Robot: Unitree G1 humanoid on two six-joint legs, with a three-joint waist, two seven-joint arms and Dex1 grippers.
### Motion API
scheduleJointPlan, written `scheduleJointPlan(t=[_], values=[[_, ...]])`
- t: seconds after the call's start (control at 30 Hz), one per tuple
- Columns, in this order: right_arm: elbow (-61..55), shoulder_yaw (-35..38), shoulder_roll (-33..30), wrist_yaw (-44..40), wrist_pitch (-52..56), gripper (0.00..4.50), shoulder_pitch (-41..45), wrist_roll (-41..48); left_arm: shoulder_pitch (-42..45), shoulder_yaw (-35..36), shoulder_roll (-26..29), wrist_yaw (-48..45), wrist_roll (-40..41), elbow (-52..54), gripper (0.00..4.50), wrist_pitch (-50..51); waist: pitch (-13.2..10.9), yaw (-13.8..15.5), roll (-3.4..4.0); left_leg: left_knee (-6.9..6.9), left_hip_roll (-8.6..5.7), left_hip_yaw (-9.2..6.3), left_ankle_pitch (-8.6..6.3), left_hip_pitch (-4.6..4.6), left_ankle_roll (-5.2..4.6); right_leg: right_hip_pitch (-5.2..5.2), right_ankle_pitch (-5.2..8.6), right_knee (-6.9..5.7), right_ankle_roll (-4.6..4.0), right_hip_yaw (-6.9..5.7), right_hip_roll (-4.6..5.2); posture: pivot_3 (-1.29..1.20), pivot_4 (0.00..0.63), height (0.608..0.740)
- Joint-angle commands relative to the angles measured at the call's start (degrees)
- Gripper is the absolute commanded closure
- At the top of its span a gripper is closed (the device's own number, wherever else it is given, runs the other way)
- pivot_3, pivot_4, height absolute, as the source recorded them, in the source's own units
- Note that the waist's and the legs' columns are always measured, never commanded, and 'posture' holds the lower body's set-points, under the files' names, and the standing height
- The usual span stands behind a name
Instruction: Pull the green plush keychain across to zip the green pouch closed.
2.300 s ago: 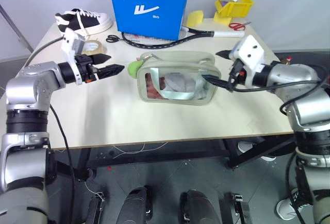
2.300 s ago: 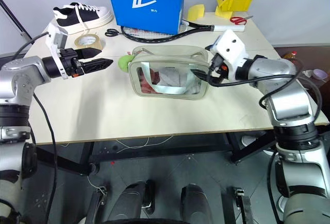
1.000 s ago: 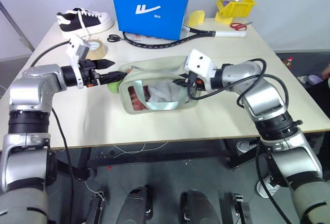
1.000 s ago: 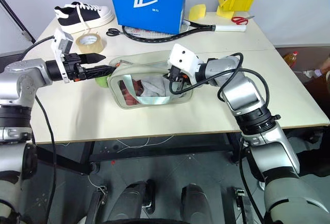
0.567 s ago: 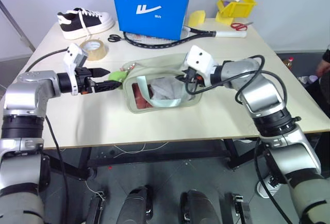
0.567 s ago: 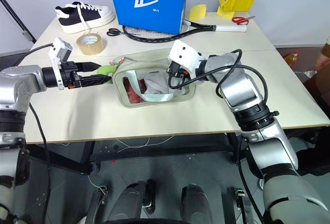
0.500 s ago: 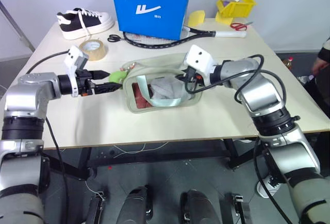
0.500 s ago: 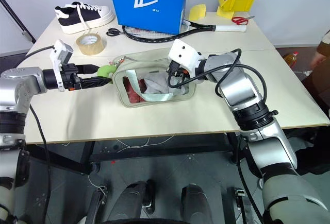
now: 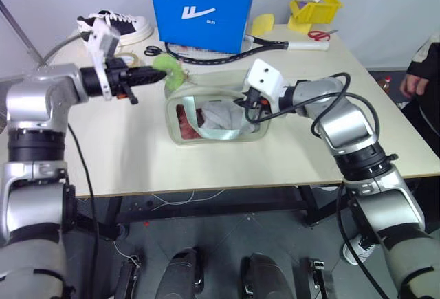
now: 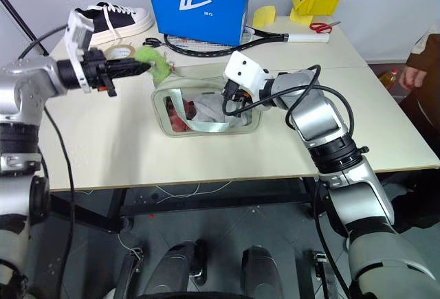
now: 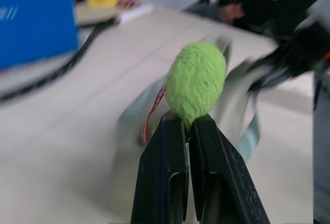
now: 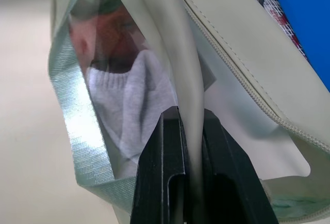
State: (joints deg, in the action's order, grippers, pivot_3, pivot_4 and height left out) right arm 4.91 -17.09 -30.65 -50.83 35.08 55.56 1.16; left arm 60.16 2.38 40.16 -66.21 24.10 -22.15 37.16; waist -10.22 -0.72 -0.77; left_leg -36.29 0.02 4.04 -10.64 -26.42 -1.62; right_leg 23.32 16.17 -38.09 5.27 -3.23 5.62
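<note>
Left gripper [image 11: 188, 123] jaws pinching one green plush keychain [image 11: 196, 82] on one green pouch [image 9: 216, 110]

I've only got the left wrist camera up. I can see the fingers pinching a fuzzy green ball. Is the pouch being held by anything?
Observer: Yes. The right gripper is shut on the rim of the green pouch, at the end away from the green plush keychain.
Operator: Is the ball off the table?
Observer: It is. The left gripper holds it in the air above the pouch's far left corner.
Operator: Anything standing behind it?
Observer: A tall blue box stands just beyond, with a black racket lying at its foot.
</note>
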Motion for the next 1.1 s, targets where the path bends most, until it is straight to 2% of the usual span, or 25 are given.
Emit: scheduleJointPlan(t=[0.03,0.17,0.2,0.3,0.43,0.6,0.73,0.8,1.07,1.1], values=[[-0.5,1.23,0.47,0.52,0.05,4.5,2.38,-0.24,1.55,-4.89,-3.39,1.17,-4.98,1.73,4.43,-7.63,0.0,0.0,0.0,0.0,0.0,0.01,0.0,0.0,0.0,0.0,0.0,0.0,0.0,0.0,0.0,0.0,0.15,0.74],[-0.51,1.32,0.77,0.58,0.22,4.5,2.48,-0.4,3.05,-7.11,-6.34,3.09,-9.16,-1.5,4.43,-13.3,0.0,-0.09,0.0,0.0,0.01,0.05,0.02,0.01,-0.02,0.02,-0.01,-0.02,0.02,0.02,-0.03,0.0,0.15,0.74],[-0.49,1.35,0.78,0.59,0.24,4.5,2.52,-0.43,3.68,-6.99,-6.82,3.61,-9.74,-2.79,4.14,-14.57,0.0,-0.15,0.0,0.0,0.01,0.06,0.02,0.0,-0.02,0.03,-0.01,-0.02,0.02,0.02,-0.03,0.0,0.15,0.74],[-0.59,1.4,0.75,0.65,0.37,4.5,2.47,-0.47,5.39,-6.57,-7.28,4.27,-10.9,-6.32,3.03,-16.83,0.0,-0.09,0.0,0.02,0.03,0.09,0.01,0.0,-0.03,0.05,-0.01,-0.01,0.02,0.04,-0.05,0.0,0.15,0.74],[-0.87,1.49,0.74,0.79,0.67,4.5,2.22,-0.42,6.35,-6.43,-4.39,-0.53,-9.76,-5.12,0.92,-13.57,-0.01,-0.18,0.0,0.01,0.02,0.12,0.0,0.0,-0.05,0.05,-0.02,-0.01,0.03,0.05,-0.04,0.0,0.15,0.74],[-0.63,1.47,0.78,0.75,0.31,4.5,2.12,-0.43,6.4,-5.33,3.3,-8.2,-7.31,-1.01,0.92,-6.99,-0.01,-0.32,0.0,0.04,0.04,0.14,0.0,-0.01,-0.05,0.11,-0.01,-0.01,0.03,0.06,-0.05,0.0,0.15,0.74],[-0.11,1.47,1.05,0.79,-0.26,4.5,2.35,-0.41,0.55,-6.08,7.84,-9.74,-8.08,3.41,0.92,-6.62,-0.01,-0.37,0.01,0.04,0.05,0.17,-0.01,0.01,-0.06,0.1,-0.01,0.01,0.02,0.1,-0.04,0.0,0.15,0.74],[0.08,1.46,1.25,0.83,-0.36,4.5,2.54,-0.38,-2.63,-5.99,7.47,-7.87,-8.51,5.25,0.92,-7.01,-0.01,-0.21,0.01,0.05,0.05,0.16,-0.01,0.06,-0.06,0.06,-0.01,-0.01,0.02,0.12,-0.02,0.0,0.15,0.74],[0.15,1.29,1.7,0.69,-0.26,4.5,2.78,-0.22,-10.79,-6.18,0.02,3.49,-12.84,6.09,0.92,-12.71,-0.02,-0.16,-0.01,-0.07,0.07,0.16,0.01,-0.01,-0.09,0.08,-0.04,-0.01,0.02,0.14,-0.01,0.0,0.15,0.74],[-0.06,1.3,1.65,0.61,-0.08,4.5,2.74,-0.19,-10.7,-5.42,-1.1,5.15,-12.58,5.43,1.17,-12.6,-0.02,-0.13,-0.01,-0.04,0.07,0.16,0.01,-0.01,-0.09,0.09,-0.04,-0.01,0.02,0.14,-0.01,0.0,0.15,0.74]])
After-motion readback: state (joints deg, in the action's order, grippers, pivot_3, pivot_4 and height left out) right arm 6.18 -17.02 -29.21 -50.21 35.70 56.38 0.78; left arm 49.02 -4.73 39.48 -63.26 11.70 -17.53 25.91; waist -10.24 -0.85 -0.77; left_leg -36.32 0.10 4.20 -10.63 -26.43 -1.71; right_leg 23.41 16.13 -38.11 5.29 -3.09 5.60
